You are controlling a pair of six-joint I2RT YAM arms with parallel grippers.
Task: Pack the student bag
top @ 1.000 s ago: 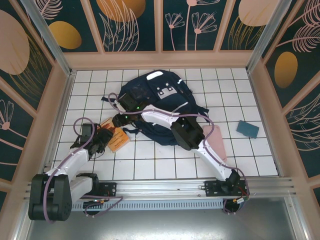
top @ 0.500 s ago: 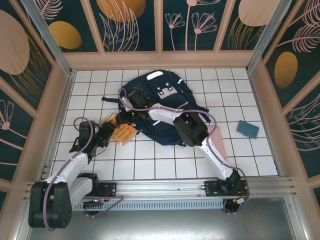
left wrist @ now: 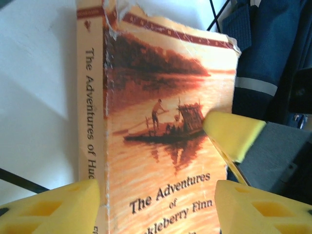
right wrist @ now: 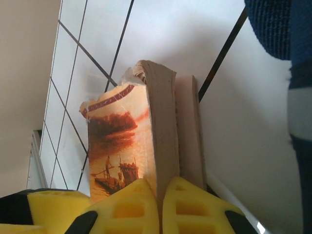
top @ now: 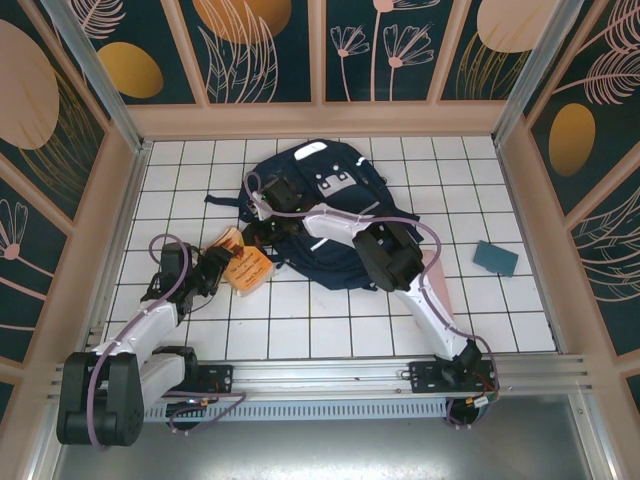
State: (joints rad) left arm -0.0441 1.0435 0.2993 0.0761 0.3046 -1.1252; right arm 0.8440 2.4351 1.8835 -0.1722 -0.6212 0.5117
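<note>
Your large navy-blue fabric student bag [top: 300, 170] lies flat in the middle of the white tiled table [top: 500, 330], toward its far edge. Expect it to be soft and floppy: it will likely sag and fold rather than lift as one piece. Take it by the lip of its opening or the top handle, not a loose strap.

Your left gripper [top: 215, 270] is clamped across the width of the orange paperback, The Adventures of Huckleberry Finn [left wrist: 165, 122], beside the bag's left side. Your right gripper [right wrist: 161, 204] has its pads pressed together at the book's page edge; whether a cover is nipped I cannot tell.

Since a second ago, the book has moved closer to the bag and the right jaws have closed.
</note>
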